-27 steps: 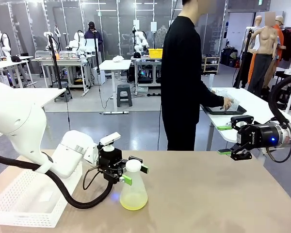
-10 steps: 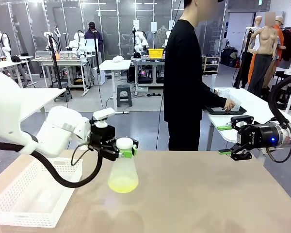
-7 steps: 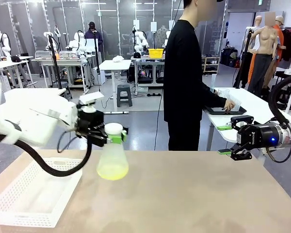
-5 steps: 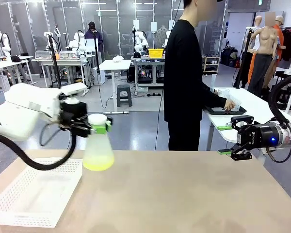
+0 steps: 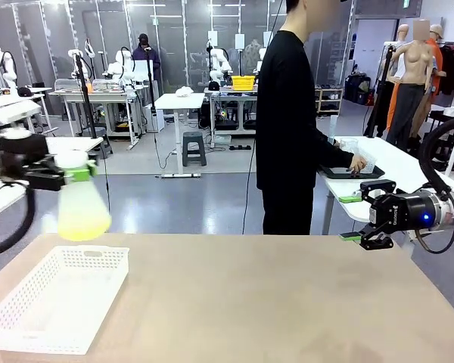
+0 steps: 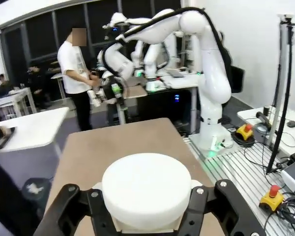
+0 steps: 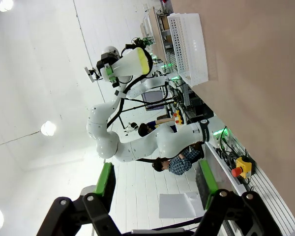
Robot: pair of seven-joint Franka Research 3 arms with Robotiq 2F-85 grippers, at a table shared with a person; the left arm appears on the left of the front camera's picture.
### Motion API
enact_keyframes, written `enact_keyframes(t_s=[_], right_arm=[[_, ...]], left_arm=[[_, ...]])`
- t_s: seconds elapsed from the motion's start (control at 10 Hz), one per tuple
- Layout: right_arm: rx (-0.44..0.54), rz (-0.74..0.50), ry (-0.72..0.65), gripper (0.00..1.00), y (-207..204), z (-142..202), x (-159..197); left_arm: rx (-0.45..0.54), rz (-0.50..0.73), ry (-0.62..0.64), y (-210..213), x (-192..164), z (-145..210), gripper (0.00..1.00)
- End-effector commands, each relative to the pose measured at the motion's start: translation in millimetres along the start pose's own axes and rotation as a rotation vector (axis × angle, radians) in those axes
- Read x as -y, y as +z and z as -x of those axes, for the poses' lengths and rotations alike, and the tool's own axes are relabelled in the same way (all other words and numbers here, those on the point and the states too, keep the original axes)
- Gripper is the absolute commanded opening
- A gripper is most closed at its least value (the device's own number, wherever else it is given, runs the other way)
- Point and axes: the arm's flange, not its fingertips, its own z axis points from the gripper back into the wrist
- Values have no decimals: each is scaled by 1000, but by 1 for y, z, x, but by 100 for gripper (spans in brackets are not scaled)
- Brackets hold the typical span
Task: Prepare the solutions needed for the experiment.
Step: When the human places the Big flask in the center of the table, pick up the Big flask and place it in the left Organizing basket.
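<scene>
While the left hand (image 5: pixel 60 175) hangs at the far left of the front view, it is clenched on the neck of a frosted white flask (image 5: pixel 82 208), which is lifted clear above the white basket (image 5: pixel 57 299) in the lower left of the frame. The solution (image 5: pixel 83 224), a thin pale yellow-green pool, sits in the wide bottom of the flask, far short of filling it. In the left wrist view the flask's white cap (image 6: pixel 146 189) sits squeezed between the two black fingers (image 6: pixel 69 206) at the bottom of the frame.

Handling is a matter of judgement: the flask looks stiff and light, with most of its weight low in the liquid, so it will likely swing under a neck grip if moved sharply. Its smooth wall could be slippery, and it may break or spill if dropped; the narrow neck just under the cap looks like the safest place to hold.

The right hand (image 5: pixel 371 216) waits at the right edge of the front view, over the far side of the tabletop (image 5: pixel 287 302), fingers spread and holding nothing.
</scene>
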Motion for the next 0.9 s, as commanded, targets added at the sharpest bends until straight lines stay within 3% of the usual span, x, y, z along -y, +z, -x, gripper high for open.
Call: enact_keyframes(t_s=[0.0,0.4,0.5,0.8], right_arm=[[4,2,4,83,-1,2,-2],[4,2,4,83,-1,2,-2],[4,2,4,83,-1,2,-2],[4,2,4,83,-1,2,-2]], left_arm=[[-28,-135,-11,24,25,16,0],[60,-183,19,77,49,68,0],[69,-235,33,85,54,81,0],[70,-216,51,86,54,116,0]])
